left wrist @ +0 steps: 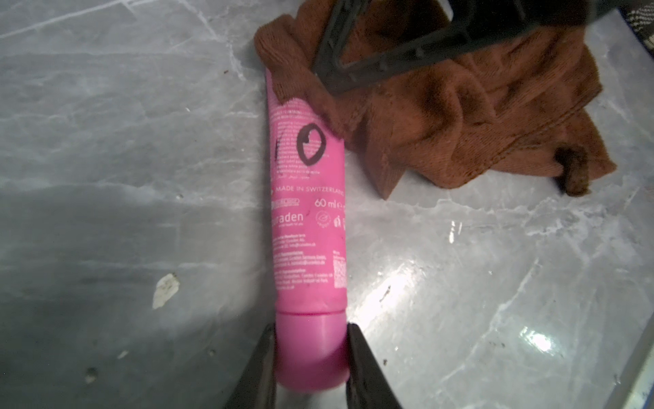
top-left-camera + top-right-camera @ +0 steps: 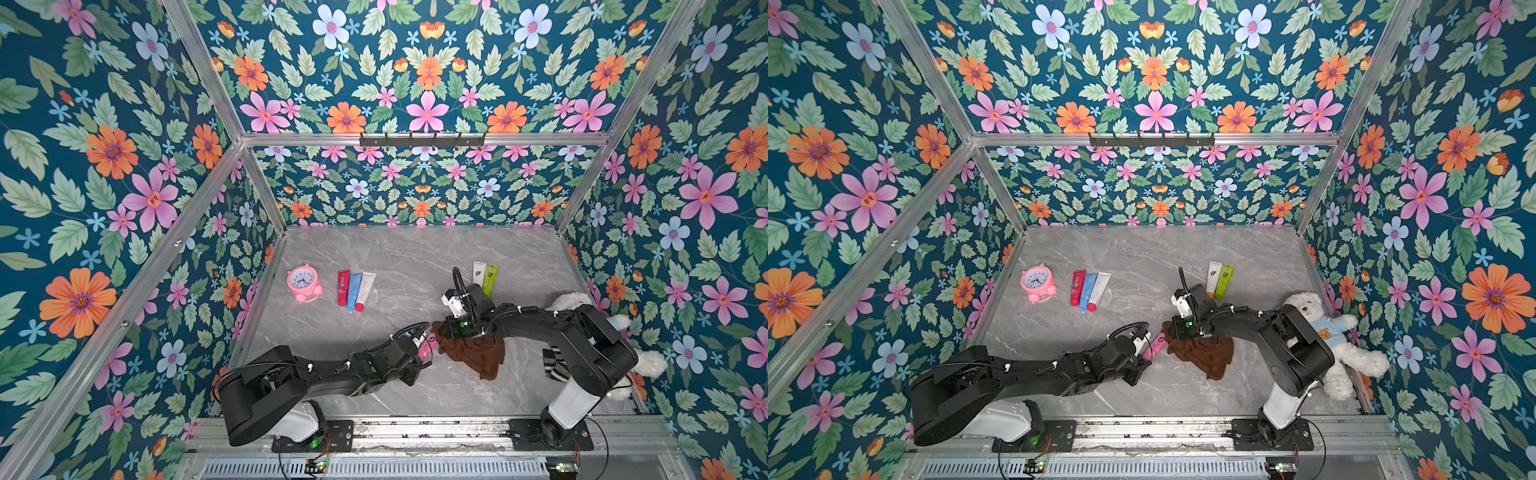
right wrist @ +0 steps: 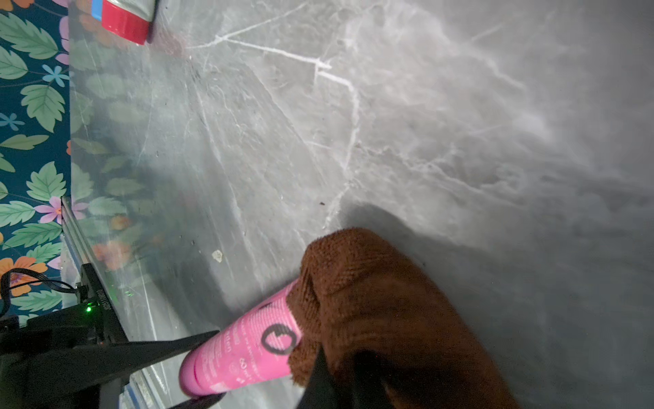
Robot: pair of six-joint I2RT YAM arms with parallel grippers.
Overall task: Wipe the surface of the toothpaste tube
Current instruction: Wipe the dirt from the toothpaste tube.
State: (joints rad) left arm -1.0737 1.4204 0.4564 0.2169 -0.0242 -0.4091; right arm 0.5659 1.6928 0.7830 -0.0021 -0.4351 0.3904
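Observation:
A pink toothpaste tube (image 1: pixel 308 212) lies on the grey marble table (image 2: pixel 374 257), a black marker ring (image 1: pixel 310 143) drawn on it. My left gripper (image 1: pixel 311 340) is shut on its cap, one finger on each side; both top views show this grip (image 2: pixel 419 351) (image 2: pixel 1145 353). A brown cloth (image 1: pixel 460 117) covers the tube's far end and spreads out to the right (image 2: pixel 1208 353). My right gripper (image 3: pixel 339 379) is shut on a bunch of that cloth (image 3: pixel 371 301), pressing it against the tube (image 3: pixel 244 350). The cloth hides the tube's crimped end.
A pink alarm clock (image 2: pixel 303 283) and three tubes, red, blue and white (image 2: pixel 355 291), lie at the back left. White and green tubes (image 2: pixel 485 278) lie behind the right wrist. A white teddy bear (image 2: pixel 1329 332) and a striped fabric (image 2: pixel 555 363) sit by the right wall.

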